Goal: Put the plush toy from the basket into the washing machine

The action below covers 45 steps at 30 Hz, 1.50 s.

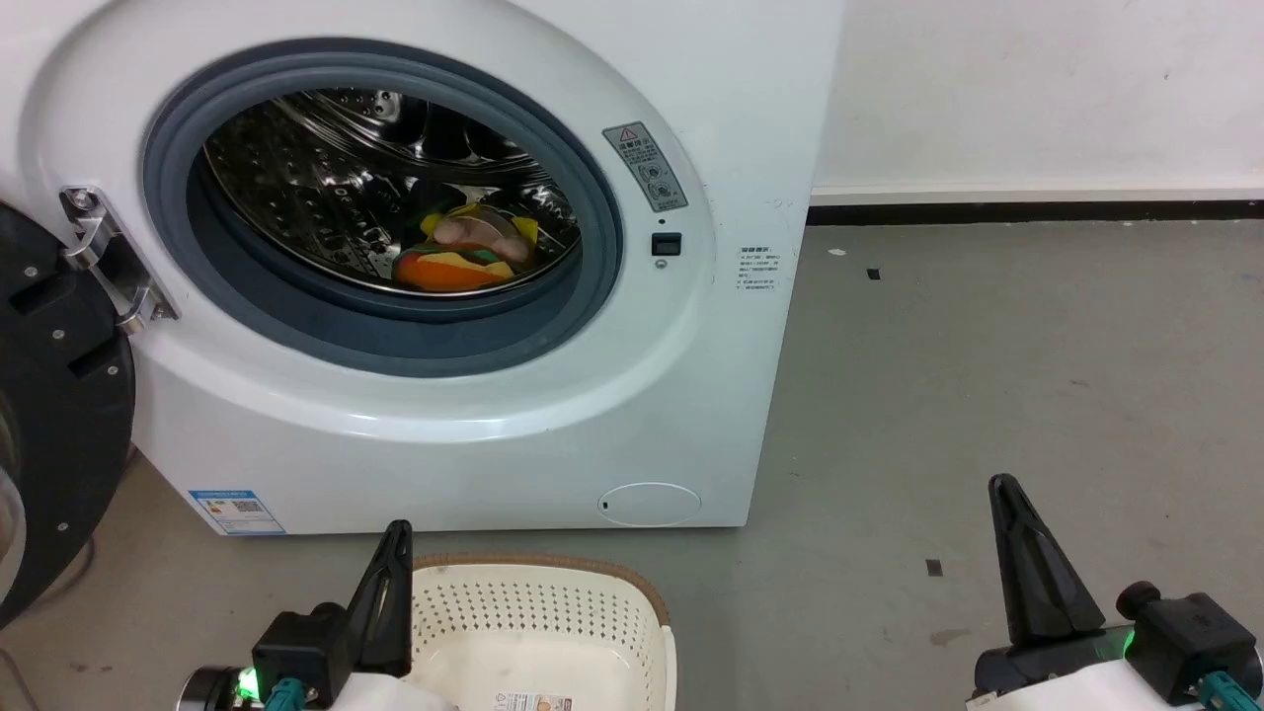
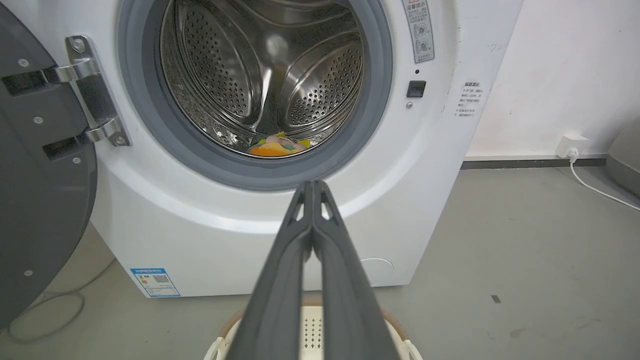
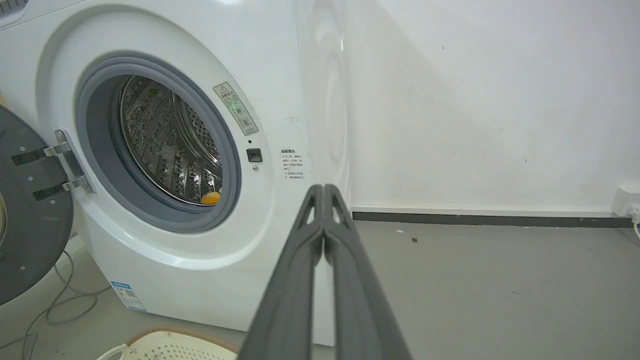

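The plush toy [image 1: 466, 255] lies inside the steel drum of the white washing machine [image 1: 474, 425], peach-pink on its orange and yellow base; it also shows as the toy [image 2: 276, 146] low in the drum and as an orange bit [image 3: 210, 198]. The black round door [image 1: 49, 434] hangs open at the left. The cream basket [image 1: 538, 632] with brown rim stands on the floor before the washer, nothing but its label sticker in it. My left gripper [image 1: 399, 533] is shut and holds nothing, at the basket's left rim. My right gripper [image 1: 1004, 486] is shut with nothing in it, over the floor at the right.
Grey floor [image 1: 987, 395] stretches right of the washer to a white wall with a dark skirting. A wall socket with a white cable [image 2: 590, 186] sits at the far right. Loose cables [image 3: 65, 300] lie on the floor under the open door.
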Motion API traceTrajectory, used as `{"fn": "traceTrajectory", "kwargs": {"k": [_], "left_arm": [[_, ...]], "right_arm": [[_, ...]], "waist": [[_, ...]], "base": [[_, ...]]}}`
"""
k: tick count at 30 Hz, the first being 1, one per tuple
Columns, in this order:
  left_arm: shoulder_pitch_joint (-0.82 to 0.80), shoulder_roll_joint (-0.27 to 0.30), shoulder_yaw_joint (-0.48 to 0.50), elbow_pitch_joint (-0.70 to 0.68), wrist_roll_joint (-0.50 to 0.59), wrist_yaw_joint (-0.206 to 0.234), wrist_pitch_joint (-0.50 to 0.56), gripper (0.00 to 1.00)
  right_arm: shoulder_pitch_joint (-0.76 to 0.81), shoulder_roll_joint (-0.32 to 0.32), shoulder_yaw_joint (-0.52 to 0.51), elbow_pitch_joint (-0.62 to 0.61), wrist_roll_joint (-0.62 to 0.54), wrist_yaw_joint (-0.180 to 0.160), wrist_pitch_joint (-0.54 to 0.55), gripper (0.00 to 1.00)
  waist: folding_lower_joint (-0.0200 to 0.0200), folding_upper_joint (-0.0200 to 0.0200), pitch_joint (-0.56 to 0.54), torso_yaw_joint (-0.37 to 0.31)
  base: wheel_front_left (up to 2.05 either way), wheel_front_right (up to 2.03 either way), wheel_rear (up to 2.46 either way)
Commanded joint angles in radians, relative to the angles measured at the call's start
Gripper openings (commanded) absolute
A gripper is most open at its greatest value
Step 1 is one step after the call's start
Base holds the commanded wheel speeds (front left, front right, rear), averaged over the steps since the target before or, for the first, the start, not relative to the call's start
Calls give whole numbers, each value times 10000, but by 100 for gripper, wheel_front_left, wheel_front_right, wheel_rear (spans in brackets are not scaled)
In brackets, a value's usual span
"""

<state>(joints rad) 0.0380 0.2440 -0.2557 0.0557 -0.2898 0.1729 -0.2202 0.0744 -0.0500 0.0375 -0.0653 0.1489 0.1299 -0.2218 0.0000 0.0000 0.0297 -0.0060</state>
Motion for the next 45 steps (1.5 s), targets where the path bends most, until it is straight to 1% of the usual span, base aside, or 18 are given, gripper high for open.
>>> {"fn": "traceTrajectory", "kwargs": {"k": [1,45], "left_arm": [[-60,-72,106,-70,159,-86,62,0],[-194,-856,1136,-275,1310,-776,962,0]], "right_arm": [[-100,0,-21,56,-98,1,68,0],[-371,-1,-170,307,-683,4,972,0]], "waist": [[0,0,-5,1],[0,0,-128,26]], "base": [[0,0,0],[0,0,0]]}}
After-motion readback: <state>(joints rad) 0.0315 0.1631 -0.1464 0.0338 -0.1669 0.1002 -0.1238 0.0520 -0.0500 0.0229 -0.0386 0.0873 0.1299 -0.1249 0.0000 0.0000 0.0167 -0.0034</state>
